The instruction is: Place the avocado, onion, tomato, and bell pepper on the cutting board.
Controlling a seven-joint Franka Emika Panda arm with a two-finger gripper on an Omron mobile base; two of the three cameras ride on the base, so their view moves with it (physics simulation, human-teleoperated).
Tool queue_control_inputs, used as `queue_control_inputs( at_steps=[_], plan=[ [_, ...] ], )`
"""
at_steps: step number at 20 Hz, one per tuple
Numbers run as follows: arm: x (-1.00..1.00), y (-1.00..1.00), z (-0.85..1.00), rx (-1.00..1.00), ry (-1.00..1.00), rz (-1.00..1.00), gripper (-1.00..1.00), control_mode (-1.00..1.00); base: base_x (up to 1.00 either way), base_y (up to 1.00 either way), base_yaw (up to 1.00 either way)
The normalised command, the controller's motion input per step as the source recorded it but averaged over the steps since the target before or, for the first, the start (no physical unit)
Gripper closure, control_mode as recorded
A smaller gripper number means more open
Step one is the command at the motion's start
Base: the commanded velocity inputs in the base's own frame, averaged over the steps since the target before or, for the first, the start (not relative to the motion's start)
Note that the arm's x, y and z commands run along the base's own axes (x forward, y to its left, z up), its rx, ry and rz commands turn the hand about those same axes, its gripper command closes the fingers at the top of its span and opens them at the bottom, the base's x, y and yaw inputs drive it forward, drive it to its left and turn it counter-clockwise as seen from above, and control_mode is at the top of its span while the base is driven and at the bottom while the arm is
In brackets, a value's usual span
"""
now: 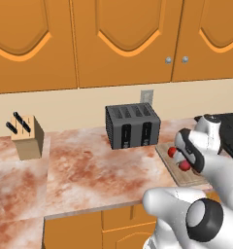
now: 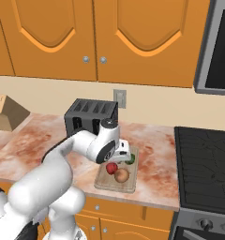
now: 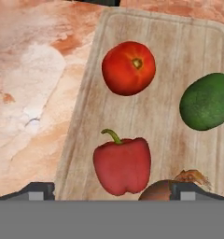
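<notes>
**Hand view: all four items look to be on the board**

Hand view looks down on the cutting board [image 3: 179, 42], lying on the marbled tabletop [image 3: 34, 84]. Taking the board as landmark: the tomato [image 3: 129, 68] sits near its upper middle, the avocado [image 3: 206, 101] at its right side, the bell pepper [image 3: 122, 165] on its lower middle w/ green stem up, and the onion [image 3: 163, 190] just beside the pepper at the bottom edge, partly cut off by the frame. Pepper and onion appear to touch or nearly so; can't tell which.

The gripper [image 3: 111, 191] hovers over the board's near end. Its fingers [image 3: 37, 190] are spread wide apart w/ nothing between them, i.e. empty.

Right base view: arm bends over the board, which sits in front of the toaster [image 2: 88, 115] and left of the stove [image 2: 206, 159]. Red, tan and green items show on the board below the hand.

Judgement: task approx. complete, all 4 items rest on the wood. Left to do, prob. only lifting the arm clear w/o nudging the onion, which lies closest to the fingers.
</notes>
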Motion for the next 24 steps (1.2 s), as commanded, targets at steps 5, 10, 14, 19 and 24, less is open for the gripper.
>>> queue_control_inputs(
  at_steps=[5,10,14,19,24],
  plan=[
    [-0.73,0.29,0.7,0.0,-0.14,0.0,-1.0,-1.0,0.0,0.0,0.0],
    [-0.81,0.31,0.52,-0.04,-0.27,0.0,-1.0,-1.0,0.0,0.0,0.0],
    [-0.24,0.14,0.07,-0.08,-0.13,0.0,-1.0,-1.0,0.0,0.0,0.0],
    [0.0,0.0,0.0,0.0,0.0,0.0,-1.0,-1.0,0.0,0.0,0.0],
    [0.0,0.0,0.0,0.0,0.0,0.0,-1.0,-1.0,0.0,0.0,0.0]
  ],
)
